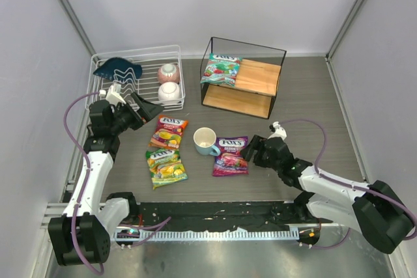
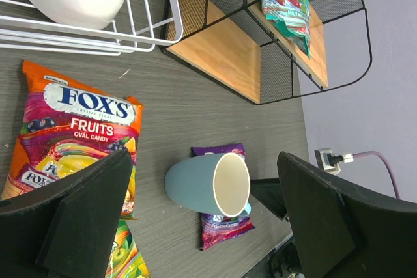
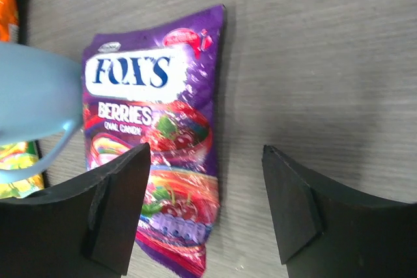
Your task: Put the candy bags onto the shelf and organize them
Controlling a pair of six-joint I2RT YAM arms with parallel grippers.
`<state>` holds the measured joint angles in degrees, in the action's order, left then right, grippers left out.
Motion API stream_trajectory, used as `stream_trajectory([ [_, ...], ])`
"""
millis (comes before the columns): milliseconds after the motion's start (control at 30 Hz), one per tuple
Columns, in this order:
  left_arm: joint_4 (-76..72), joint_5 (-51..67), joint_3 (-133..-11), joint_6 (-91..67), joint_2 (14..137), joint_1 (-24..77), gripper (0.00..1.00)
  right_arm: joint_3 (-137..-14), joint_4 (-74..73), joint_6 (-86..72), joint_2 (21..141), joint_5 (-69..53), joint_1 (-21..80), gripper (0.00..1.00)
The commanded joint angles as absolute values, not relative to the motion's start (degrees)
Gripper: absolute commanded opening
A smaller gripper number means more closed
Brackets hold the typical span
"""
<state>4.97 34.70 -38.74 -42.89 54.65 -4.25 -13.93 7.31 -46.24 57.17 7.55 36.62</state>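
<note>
Right gripper (image 3: 207,154) spread beside purple bag (image 3: 156,128); mug (image 3: 32,89) alongside.

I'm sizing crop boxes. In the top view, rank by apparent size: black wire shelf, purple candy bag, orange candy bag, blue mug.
Largest: black wire shelf.
Next: purple candy bag and orange candy bag, too alike to rank.
Smallest: blue mug.

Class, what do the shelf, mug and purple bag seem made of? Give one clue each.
Shelf: thin black wire frame, probably metal; light boards showing wood grain. Mug: likely glazed ceramic, smooth blue outside, cream inside. Purple bag: glossy plastic film, crinkled with glare.
</note>
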Motion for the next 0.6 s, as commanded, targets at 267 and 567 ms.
stream_trajectory([
  [267, 3.9, 35.8, -39.0, -42.5, 54.7, -4.6, 1.0, -14.2, 21.5, -47.5, 70.7, 1.8, 36.2, 0.77],
  [567, 4.0, 35.7, -39.2, -42.5, 54.6, -4.6, 1.0, -14.7, 25.5, -47.6, 77.1, 0.9, 36.2, 0.4],
])
